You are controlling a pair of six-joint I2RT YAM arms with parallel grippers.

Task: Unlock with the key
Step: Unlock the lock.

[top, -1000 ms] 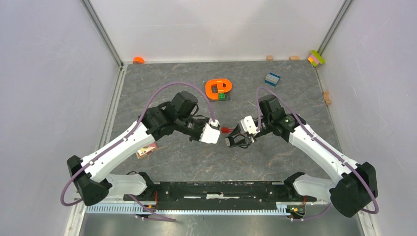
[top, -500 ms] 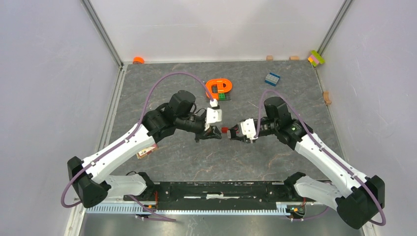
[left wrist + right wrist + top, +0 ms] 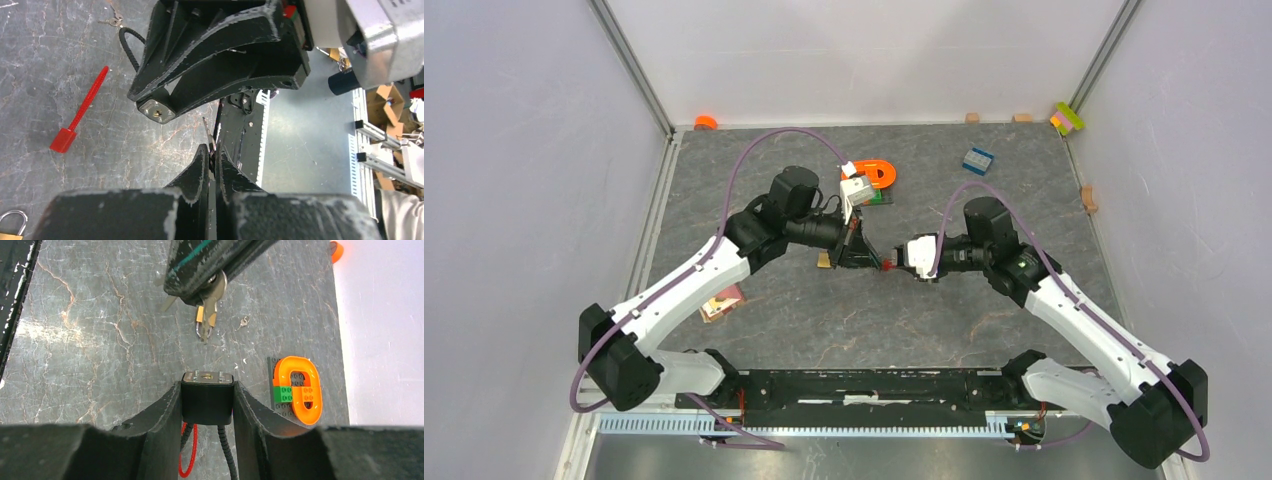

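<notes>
While looking down from above, finds both hands nose to nose over the middle of the table (image 3: 804,320).

At 9 o'clock: left hand (image 3: 212,155), clenched tight on the key (image 3: 208,132), blade poking out toward 3 o'clock.

At 3 o'clock: right hand (image 3: 207,385), grasping the black lock (image 3: 207,402) by its sides, keyhole face turned toward 9 o'clock, black cable (image 3: 226,455) trailing behind.

Key tip near the keyhole face but not yet inside. In the left wrist view, sits off to 3 o'clock of the slot.

Judged step: lining up and inserting. To do it well:
- Hold the lock steady in the right hand.
- Bring the blade square to the face and match its flat to the slot.
- Ease straight in before any twist.
- Avoid pushing at an angle, which may skid the tip off the metal face or shift the key in the pinch.

Room for moving: both hands appear raised off the table, with free air around them.
- Orange piece (image 3: 871,178) on a brick plate (image 3: 272,385) near, at 12 o'clock.
- Small brass padlock (image 3: 12,222) and red strip (image 3: 80,112) on the table below the left hand.
- Walls (image 3: 524,150) well apart on every side.
</notes>
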